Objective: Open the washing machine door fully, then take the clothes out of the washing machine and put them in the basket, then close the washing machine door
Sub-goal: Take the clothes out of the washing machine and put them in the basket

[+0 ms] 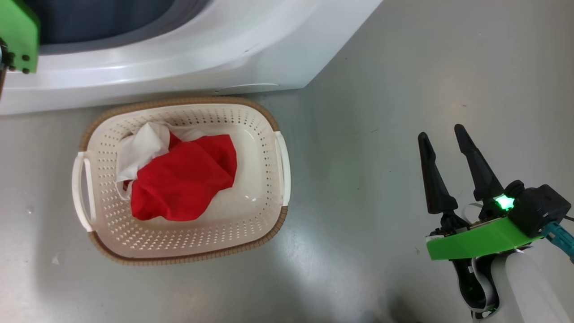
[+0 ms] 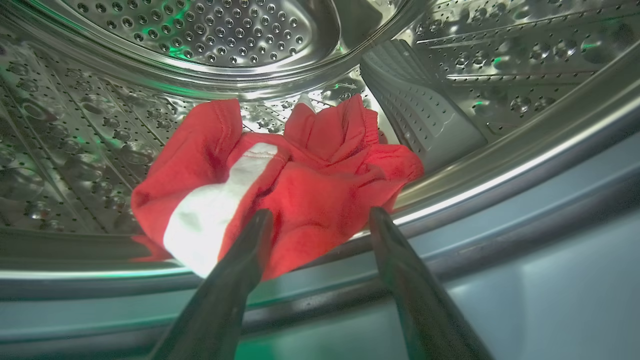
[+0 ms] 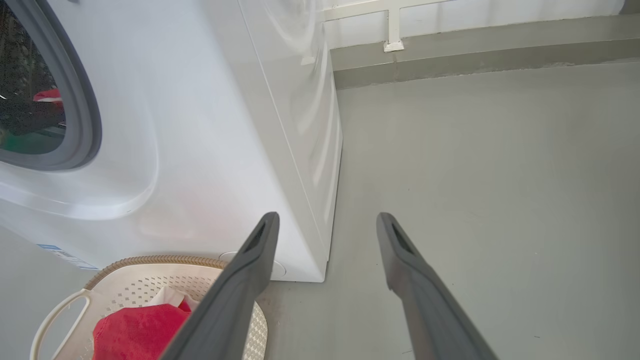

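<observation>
- reaches with the left gripper [image 2: 320, 212] into the washing machine [image 1: 179, 63], jaws spread wide and empty, tips just at the near edge of the red clothes [image 2: 310, 170].
- finds these clothes crumpled on the bottom of the steel drum [image 2: 200, 30], close to the front lip, with a white part beside the left finger.
- shows one more red and white piece [image 1: 184, 179] already inside the basket [image 1: 179, 102], on the floor [image 1: 403, 67] just in front of the machine.
- holds the right gripper [image 1: 441, 131] open too, carrying nothing, above bare floor well to the right of the basket.
- to do this step well, probably: push the tips a little deeper, with one finger on each side of a thick fold, not only on the thin hem.
- close only with cloth between the fingers; avoid pinching the grey rubber seal [image 2: 550, 200] or scraping the drum.
- lift up and back over the lip slowly, to not catch the cloth on the paddle [image 2: 420, 115].
- look once more into the drum before going to the basket.
</observation>
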{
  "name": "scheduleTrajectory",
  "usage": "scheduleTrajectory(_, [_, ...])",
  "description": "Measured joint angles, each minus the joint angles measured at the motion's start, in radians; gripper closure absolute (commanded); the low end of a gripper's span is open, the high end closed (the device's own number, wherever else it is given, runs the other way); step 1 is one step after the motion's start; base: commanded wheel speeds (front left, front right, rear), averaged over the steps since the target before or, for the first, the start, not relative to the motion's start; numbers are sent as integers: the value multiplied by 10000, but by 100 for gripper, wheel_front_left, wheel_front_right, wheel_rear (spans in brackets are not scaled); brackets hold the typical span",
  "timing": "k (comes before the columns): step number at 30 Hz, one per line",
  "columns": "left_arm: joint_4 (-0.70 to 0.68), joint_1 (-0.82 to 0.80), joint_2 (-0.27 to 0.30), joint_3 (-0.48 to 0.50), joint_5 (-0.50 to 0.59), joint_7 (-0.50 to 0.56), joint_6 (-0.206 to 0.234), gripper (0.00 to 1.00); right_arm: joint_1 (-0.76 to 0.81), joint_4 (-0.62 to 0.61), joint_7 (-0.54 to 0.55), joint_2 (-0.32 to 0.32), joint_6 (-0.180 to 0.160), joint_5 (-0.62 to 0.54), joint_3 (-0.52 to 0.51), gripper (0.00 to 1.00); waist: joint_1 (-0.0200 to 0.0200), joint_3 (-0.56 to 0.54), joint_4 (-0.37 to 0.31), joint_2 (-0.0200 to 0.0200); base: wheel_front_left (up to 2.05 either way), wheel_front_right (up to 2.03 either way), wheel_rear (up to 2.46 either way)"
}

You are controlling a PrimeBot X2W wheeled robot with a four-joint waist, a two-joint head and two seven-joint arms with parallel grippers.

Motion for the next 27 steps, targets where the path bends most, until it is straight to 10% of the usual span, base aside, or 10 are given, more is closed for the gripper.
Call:
scheduleTrajectory(7, [232, -194, 132, -257, 84, 163, 113, 0, -12, -50, 0, 0, 0, 73, 138, 0, 0, 103, -142, 0, 0, 0, 0])
scheduleTrajectory(11, [326, -221, 236, -424, 265, 173, 169, 46, -23, -69, 0, 0, 0, 94, 184, 0, 0, 158, -211, 0, 0, 0, 0])
scheduleTrajectory(15, [393, -373, 391, -522, 295, 174, 178, 62, -69, -77, 0, 2, 0, 153, 217, 0, 0, 199, -289, 0, 0, 0, 0])
scheduleTrajectory(19, [428, -424, 422, -637, 320, 173, 221, 100, -84, -92, 0, 0, 0, 159, 217, 0, 0, 219, -318, 0, 0, 0, 0])
scheduleTrajectory(27, [468, -421, 244, -537, 12, -456, 251, 100, -85, -77, 0, 0, 0, 167, 161, 0, 1, 119, -203, 0, 0, 0, 0])
